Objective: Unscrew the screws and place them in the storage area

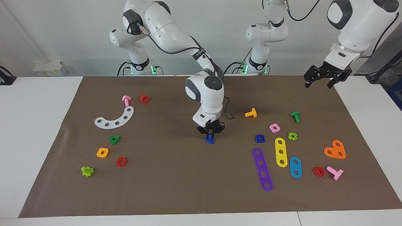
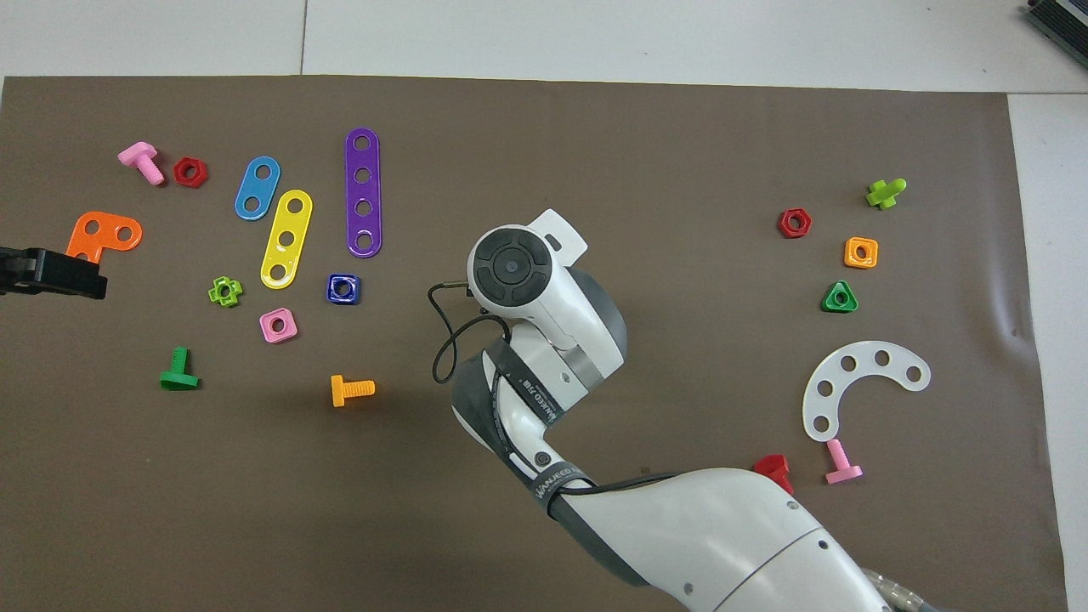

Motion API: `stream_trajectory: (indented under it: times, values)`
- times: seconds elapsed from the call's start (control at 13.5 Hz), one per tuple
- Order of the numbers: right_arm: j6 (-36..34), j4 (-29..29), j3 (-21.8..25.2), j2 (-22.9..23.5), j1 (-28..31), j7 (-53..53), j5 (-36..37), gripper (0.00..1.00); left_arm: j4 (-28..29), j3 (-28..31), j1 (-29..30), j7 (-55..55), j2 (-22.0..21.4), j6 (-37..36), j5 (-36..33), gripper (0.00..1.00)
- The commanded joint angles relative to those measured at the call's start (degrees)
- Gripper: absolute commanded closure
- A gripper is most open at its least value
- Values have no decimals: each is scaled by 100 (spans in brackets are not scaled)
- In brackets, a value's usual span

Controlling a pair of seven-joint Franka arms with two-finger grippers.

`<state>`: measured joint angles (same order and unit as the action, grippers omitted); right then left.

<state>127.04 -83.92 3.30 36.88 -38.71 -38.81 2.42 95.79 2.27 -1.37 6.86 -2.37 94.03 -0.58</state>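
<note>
Now my right gripper (image 1: 210, 135) has its fingers pinched on the dark-blue bolt (image 1: 209, 139) low over the bench mid-sheet, so I judge carrying it away from the dark-blue nut (image 1: 260, 138) comes next, left gripper (image 1: 325, 78) waiting.

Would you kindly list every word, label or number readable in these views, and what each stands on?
Black straps on the right arm: white lettering, too small to read with certainty.
Toy pieces and brown paper sheet: no text.
Nothing else is legible; the right gripper, shut on the dark-blue bolt over the sheet's middle, and the waiting left gripper, over the sheet's edge, show no marks.
</note>
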Motion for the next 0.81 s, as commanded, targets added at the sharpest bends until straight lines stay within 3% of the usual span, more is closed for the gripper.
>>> stream_trajectory:
  times: [0.0, 0.22, 0.52, 0.74]
  values:
    - [-100, 16, -31, -198, 91, 110, -31, 100, 203, 28, -39, -36, -141, 195, -118, 0]
    - [-504, -255, -31, -996, 564, 119, -31, 100, 212, 37, -30, 0, -141, 204, -118, 0]
    - [-514, -1309, -31, -2086, 1425, 768, -31, 100, 212, 46, -30, -9, -141, 195, -118, 0]
    - [-523, -1819, -31, -2492, 1971, 1330, -31, 100, 194, 55, -39, -61, -141, 134, -118, 0]
